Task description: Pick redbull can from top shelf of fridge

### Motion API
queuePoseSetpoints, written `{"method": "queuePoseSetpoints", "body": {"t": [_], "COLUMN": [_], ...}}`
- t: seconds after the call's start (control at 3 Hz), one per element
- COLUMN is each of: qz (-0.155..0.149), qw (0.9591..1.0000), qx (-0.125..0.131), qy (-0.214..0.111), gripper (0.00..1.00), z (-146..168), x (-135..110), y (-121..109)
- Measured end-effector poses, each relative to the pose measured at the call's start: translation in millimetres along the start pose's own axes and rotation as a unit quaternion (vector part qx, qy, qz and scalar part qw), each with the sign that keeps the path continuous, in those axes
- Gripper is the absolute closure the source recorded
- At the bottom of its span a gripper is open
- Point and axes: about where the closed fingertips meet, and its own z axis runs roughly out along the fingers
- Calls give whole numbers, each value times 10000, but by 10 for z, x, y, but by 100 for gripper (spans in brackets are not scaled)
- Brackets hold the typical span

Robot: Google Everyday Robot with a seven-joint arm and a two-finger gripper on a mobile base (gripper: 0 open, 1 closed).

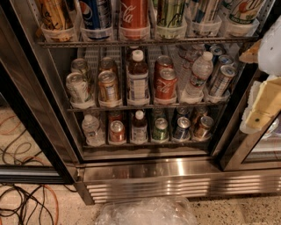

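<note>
Camera view, fridge (pixel 175 173) open, speckled floor (pixel 239 212), tool (pixel 262 105) at right edge, grip unclear

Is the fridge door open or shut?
Open: the fridge door stands swung out left. The gripper hangs at the right edge.

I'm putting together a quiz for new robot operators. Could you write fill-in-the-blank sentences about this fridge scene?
1. The gripper is at the ____ edge of the view, beside the fridge.
2. On the top shelf, the Coca-Cola can is coloured ____.
3. As viewed, the redbull can stands ____ of the Coca-Cola can.
Missing words: right; red; right.
</note>
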Motion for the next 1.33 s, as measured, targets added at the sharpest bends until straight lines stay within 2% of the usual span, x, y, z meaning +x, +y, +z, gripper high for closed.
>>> {"method": "queuePoseSetpoints", "body": {"t": [0.33, 0.67, 1.0, 1.33], "qz": [0, 4, 192, 576], "qw": [10000, 9998, 9975, 9873], "qx": [0, 95, 275, 479], "qy": [0, -146, -628, -1398], "gripper": [0, 0, 0, 0], "z": [0, 27, 89, 186], "x": [0, -65, -165, -302], "y": [0, 11, 47, 117]}}
